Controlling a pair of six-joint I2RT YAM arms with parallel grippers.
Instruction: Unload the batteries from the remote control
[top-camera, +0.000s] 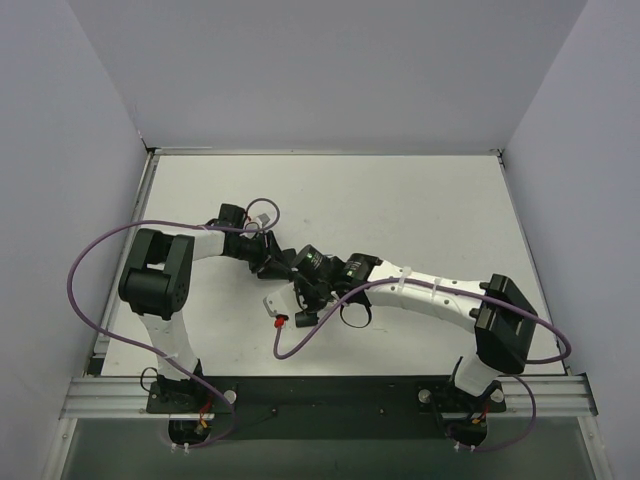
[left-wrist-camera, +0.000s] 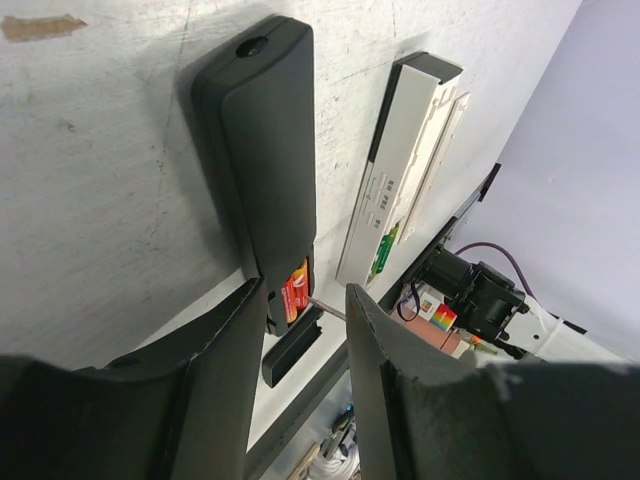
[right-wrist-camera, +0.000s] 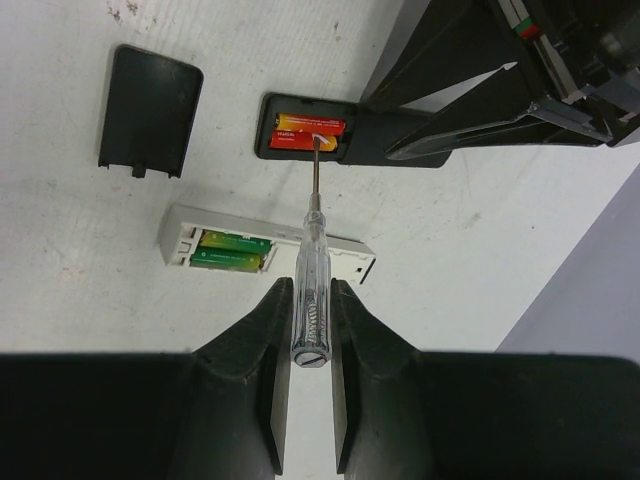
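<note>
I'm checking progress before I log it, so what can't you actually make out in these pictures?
Top view: the arms cover the red batteries.
Left wrist view: they sit mostly hidden inside the black remote.
Right wrist view: the left pincer hides that remote's far end; whether it grips is unclear.

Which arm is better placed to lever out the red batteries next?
Right, probably: the right fingers are shut on the screwdriver, whose tip sits at the red batteries in the opened black remote. The left fingers only straddle that remote.
</note>
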